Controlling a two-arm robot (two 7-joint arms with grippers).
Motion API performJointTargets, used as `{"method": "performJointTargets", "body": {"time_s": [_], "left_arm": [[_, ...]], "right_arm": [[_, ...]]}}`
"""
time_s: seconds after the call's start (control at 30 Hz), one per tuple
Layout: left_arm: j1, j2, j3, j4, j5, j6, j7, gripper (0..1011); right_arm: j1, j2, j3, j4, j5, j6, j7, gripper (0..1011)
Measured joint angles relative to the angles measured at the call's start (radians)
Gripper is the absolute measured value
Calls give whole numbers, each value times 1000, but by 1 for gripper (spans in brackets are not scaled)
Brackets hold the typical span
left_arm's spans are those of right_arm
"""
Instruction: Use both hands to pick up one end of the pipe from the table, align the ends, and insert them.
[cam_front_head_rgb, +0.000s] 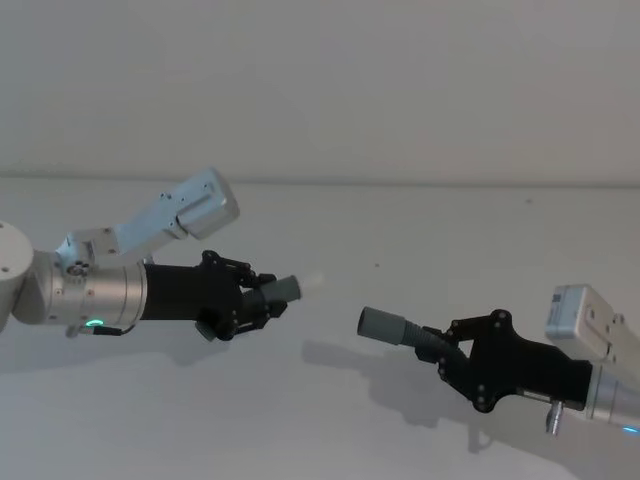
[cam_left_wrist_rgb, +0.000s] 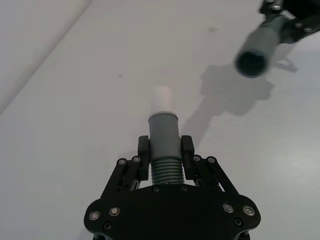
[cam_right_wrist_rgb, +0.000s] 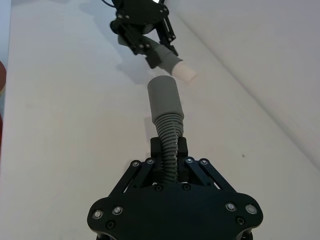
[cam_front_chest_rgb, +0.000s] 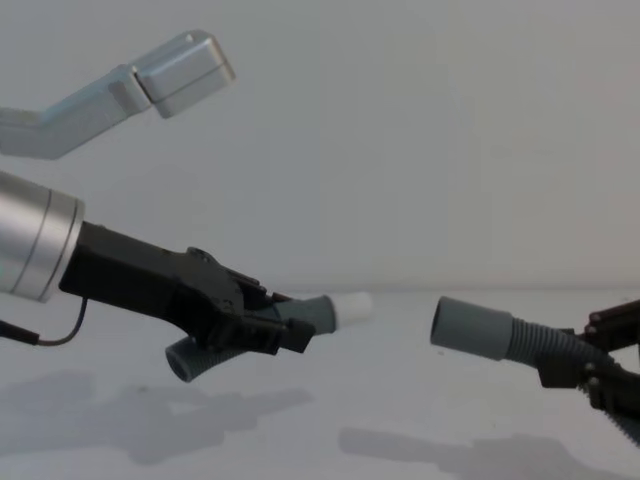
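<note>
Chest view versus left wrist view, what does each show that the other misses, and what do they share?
Chest view adds the side profile: the left grey corrugated plastic pipe piece bends down to an open cuff below the black left gripper. Left wrist view adds the dark hollow mouth of the right grey corrugated pipe piece, and the left fingers clamped on the smooth cuff. Both show the white spigot and that mouth apart, above the white table, with the black right gripper holding its piece.

Bare lab-style test station: plain white table (cam_front_head_rgb: 450, 230) against a blank pale wall (cam_front_head_rgb: 320, 80).
</note>
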Motion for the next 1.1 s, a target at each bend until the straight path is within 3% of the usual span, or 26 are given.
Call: {"method": "performJointTargets", "body": {"time_s": [0.43,1.1], "left_arm": [[-41,30,33,9,-33,-26,-125,361],[-107,44,85,22,-43,-41,-228,361]], "right_arm": [[1,1,-16,-15,8,12,-8,141],[25,11,-52,-9,-17,20,-13,141]]}}
